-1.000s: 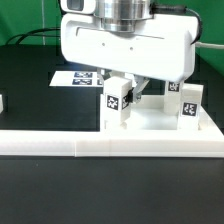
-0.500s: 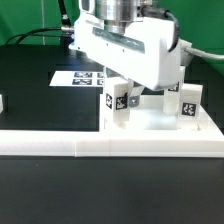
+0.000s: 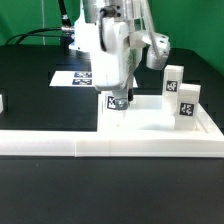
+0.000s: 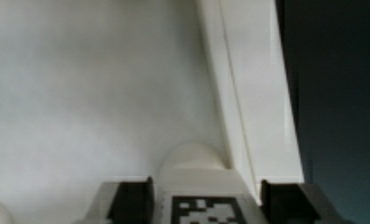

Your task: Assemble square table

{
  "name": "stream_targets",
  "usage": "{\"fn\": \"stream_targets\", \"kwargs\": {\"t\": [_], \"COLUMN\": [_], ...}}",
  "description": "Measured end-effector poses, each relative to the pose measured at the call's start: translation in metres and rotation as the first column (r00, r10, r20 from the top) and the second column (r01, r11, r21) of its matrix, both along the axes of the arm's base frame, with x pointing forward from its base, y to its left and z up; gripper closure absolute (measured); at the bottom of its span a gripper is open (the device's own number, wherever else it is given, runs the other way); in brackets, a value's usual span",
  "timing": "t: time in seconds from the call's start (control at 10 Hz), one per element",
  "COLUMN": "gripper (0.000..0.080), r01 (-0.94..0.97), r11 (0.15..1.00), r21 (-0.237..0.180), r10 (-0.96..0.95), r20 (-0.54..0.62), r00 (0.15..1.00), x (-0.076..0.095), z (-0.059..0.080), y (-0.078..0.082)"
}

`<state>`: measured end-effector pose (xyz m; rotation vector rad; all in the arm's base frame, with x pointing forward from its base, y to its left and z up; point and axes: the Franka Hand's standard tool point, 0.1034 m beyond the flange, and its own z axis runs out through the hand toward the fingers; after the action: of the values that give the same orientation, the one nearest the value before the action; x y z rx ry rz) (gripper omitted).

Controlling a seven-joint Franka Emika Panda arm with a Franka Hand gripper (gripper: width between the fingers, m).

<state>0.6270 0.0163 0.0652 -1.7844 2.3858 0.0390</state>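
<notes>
My arm (image 3: 108, 45) fills the upper middle of the exterior view, reaching straight down over the black table (image 3: 40, 190). Below it lies the square tabletop (image 3: 150, 122), a thick white slab resting flat against the long low white wall (image 3: 110, 146) that runs across the front. Behind the slab, toward the exterior view's left, the marker board (image 3: 68, 77) lies flat on the table. Two tagged legs stand upright at the slab's right side in the exterior view: one nearer (image 3: 186, 104), one farther back (image 3: 172, 80). My gripper (image 3: 117, 101) pinches a third leg (image 4: 207, 183) from both sides; the wrist view shows its rounded lower end and tag between my dark fingers (image 4: 134, 201), held upright over the slab's surface near its edge, toward the exterior view's left.
</notes>
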Motion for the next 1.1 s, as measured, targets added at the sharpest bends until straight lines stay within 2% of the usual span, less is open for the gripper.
{"fn": "stream_targets", "kwargs": {"t": [0.2, 0.3, 0.4, 0.5, 0.6, 0.9, 1.0, 1.1], "gripper": [0.0511, 0.0325, 0.0211, 0.0211, 0.0162, 0.0153, 0.0151, 0.0151], "r01": [-0.032, -0.034, -0.235, -0.403, -0.547, -0.672, -0.755, -0.855], "r11": [0.999, 0.999, 0.971, 0.913, 0.833, 0.732, 0.643, 0.494], "r21": [-0.004, -0.005, -0.034, -0.065, -0.089, -0.113, -0.131, -0.155], "r10": [0.032, 0.034, 0.236, 0.405, 0.55, 0.677, 0.762, 0.864], "r20": [0.003, 0.003, 0.02, 0.019, 0.01, 0.011, 0.002, -0.025], "r00": [0.999, 0.999, 0.972, 0.914, 0.835, 0.736, 0.648, 0.504], "x": [-0.0001, -0.0001, 0.0001, 0.0, -0.0016, -0.0014, -0.0017, -0.002], "z": [-0.0001, -0.0001, 0.0012, 0.0031, 0.0032, 0.0027, 0.0028, 0.0031], "y": [0.0, -0.0001, -0.0034, -0.0036, -0.0034, -0.0054, -0.0064, -0.008]}}
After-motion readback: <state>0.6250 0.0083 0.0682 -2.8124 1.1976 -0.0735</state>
